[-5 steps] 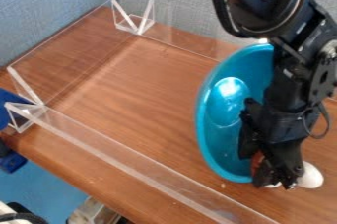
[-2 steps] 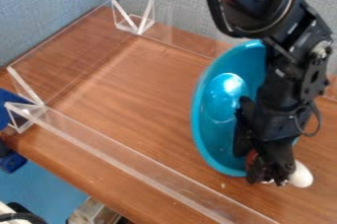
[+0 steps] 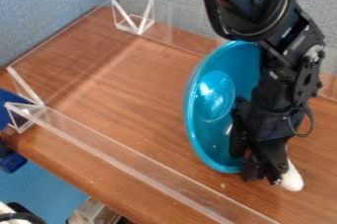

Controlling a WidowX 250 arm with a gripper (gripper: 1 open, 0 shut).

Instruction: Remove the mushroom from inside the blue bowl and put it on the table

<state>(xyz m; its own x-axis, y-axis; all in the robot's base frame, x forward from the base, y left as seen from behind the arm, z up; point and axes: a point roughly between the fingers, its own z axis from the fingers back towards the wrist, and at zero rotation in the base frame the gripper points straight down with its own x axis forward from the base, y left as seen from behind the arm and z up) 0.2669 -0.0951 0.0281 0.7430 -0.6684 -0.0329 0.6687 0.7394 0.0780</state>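
Note:
The blue bowl stands tipped almost on its edge on the table, its hollow facing right toward my arm and its back to the left. My gripper reaches down at the bowl's lower right rim, near the table's front edge. The mushroom shows only as a cream-white stem poking out to the right of the dark fingertips, outside the bowl and just above the wood. The jaws look shut on the mushroom; its cap is hidden between them.
A low clear acrylic wall runs along the front and left sides, with triangular brackets at the far corner and the left corner. Bare wood stretches left of the bowl.
My gripper has shifted left with the white stem at its tips. The bowl has tipped further upright and slid left with the arm.

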